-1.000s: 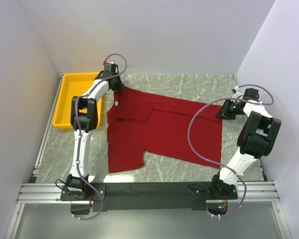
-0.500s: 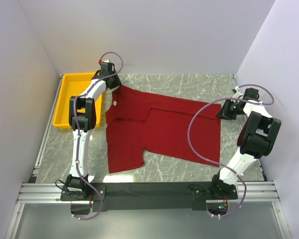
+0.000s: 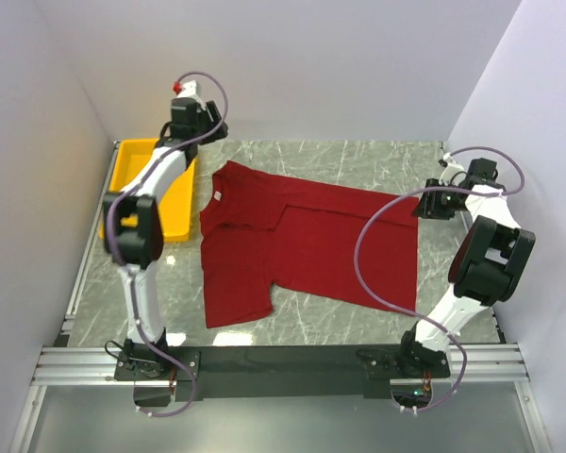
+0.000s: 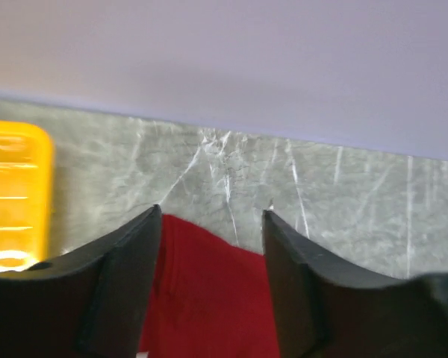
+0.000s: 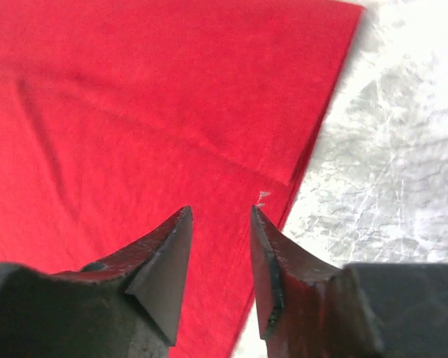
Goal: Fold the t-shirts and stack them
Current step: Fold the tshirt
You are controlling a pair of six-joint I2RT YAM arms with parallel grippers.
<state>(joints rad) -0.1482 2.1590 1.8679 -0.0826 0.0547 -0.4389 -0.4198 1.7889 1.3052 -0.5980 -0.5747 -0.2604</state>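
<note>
My left gripper point(image 4: 212, 212) and right gripper point(image 5: 220, 209) were open and empty over the t-shirt point(image 3: 302, 241), which looked only partly folded, not stacked.

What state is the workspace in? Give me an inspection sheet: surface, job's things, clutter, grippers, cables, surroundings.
Surface: grey marbled table, no spills seen.
Job's things: one dark red t-shirt lying flat, partly folded, white neck label showing.
Clutter: yellow tray at the far left, partly hidden by the left arm.
Grippers: left gripper open, raised over the shirt's far edge, holding nothing; right gripper open over the shirt's right edge, holding nothing.
Cables: purple cable from the right arm loops over the shirt; another arcs by the left wrist.
Surroundings: white walls; metal rail at the near edge.
</note>
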